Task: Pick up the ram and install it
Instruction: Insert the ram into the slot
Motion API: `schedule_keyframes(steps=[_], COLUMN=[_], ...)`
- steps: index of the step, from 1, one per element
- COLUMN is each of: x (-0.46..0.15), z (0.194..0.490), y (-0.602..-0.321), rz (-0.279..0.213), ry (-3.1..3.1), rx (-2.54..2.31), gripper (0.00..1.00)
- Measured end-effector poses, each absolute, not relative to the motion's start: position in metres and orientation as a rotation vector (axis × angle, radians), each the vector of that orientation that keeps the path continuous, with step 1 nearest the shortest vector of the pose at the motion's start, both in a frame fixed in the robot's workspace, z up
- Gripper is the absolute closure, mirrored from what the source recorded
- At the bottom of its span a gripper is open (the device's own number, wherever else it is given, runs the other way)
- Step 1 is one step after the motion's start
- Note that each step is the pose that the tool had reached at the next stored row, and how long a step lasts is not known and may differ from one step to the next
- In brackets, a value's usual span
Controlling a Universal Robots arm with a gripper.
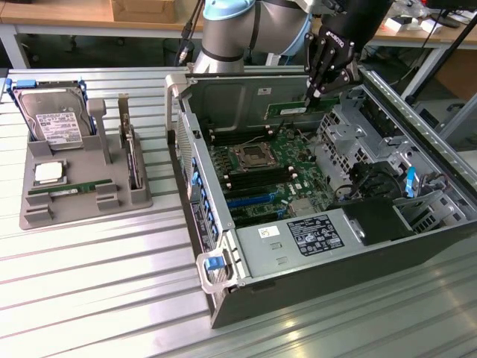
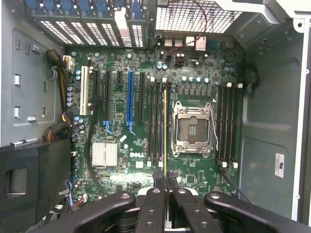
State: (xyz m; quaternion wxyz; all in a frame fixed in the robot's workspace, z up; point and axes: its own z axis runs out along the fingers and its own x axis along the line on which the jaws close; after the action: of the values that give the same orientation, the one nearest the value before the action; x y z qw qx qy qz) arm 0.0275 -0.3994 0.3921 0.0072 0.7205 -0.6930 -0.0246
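My gripper hangs over the open computer case, shut on a ram stick, a long green strip held level above the motherboard. The wrist view shows this ram stick edge-on as a thin line. It runs out from between my fingertips, above the black memory slots beside the CPU socket. The stick is held clear above the board. A second, matching ram stick lies in the grey holder tray at the exterior view's left.
The grey tray also holds a hard drive, a square silver CPU and an upright card with a metal bracket. More memory slots lie on the socket's other side. The case walls, the drive cage and the power supply surround the board.
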Motion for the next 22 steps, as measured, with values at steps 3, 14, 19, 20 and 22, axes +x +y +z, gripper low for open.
schedule_keyframes(steps=[3,14,19,20,22], x=[0.0275,0.0275,0.0275,0.0275,0.0275], z=[0.3911,0.3875,0.3856,0.3850,0.3842], y=[-0.3994,-0.3994,-0.3994,-0.3994,-0.3994], rz=[-0.077,-0.077,-0.077,-0.077,-0.077], ry=[-2.167,-2.167,-2.167,-2.167,-2.167], rx=[2.253,2.253,2.253,2.253,2.253], gripper=[0.88,0.88,0.88,0.88,0.88])
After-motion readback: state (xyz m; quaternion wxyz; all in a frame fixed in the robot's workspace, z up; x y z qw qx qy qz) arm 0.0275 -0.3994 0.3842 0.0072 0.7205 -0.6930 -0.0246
